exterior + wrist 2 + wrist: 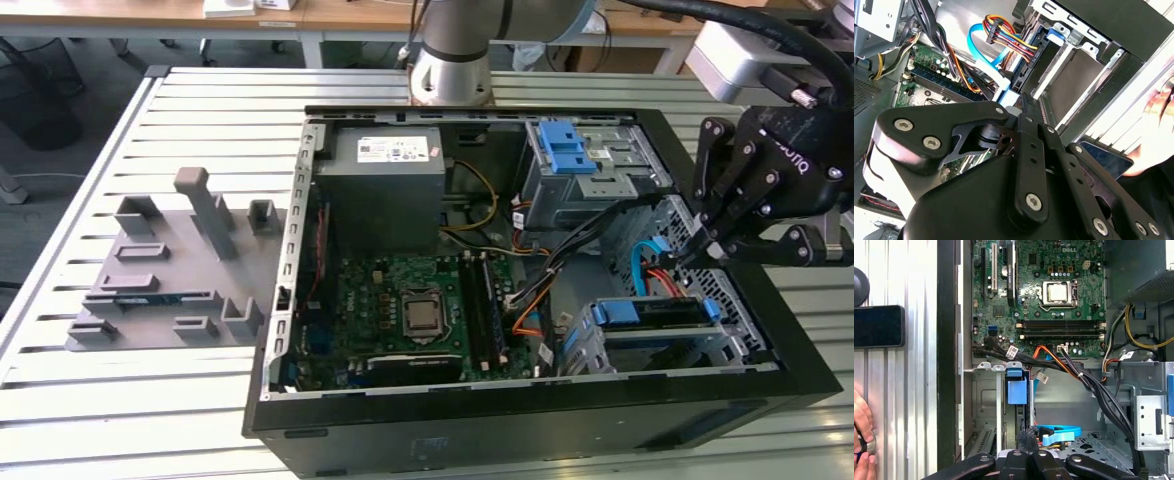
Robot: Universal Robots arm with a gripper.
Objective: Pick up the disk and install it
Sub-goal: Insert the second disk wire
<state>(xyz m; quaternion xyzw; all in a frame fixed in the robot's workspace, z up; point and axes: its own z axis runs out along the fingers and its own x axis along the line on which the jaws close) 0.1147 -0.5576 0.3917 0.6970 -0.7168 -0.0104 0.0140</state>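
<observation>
Here, in the exterior view:

- The open black computer case (534, 420) lay on the slatted metal table (134, 420), its near wall closest to the camera.
- The disk (651, 314) sat in the bay at the case's near corner on the exterior view's right, with its blue bracket around it. In the first wrist view it showed edge-on with a blue tab (1016, 390).
- The gripper (683, 258) hung just beyond and above that bay. Its fingers were pressed together with nothing between them. In the first wrist view the tips (1026, 432) pointed at the disk's edge; whether they touched it I cannot tell.
- A blue flat cable (649, 262) ran beside the fingertips.
- The green motherboard (400, 310) filled the case floor towards the exterior view's left.
- A grey moulded fixture (167, 270) stood on the table outside the case, on the exterior view's left.
- Farther back sat the grey power supply (387, 180), and to its right the metal cage with a blue latch (571, 148).
- The arm's base (454, 60) stood at the table's far edge.
- In the first wrist view, a dark phone (879, 326) and a person's hand (861, 440) lay on the table outside the case.
</observation>
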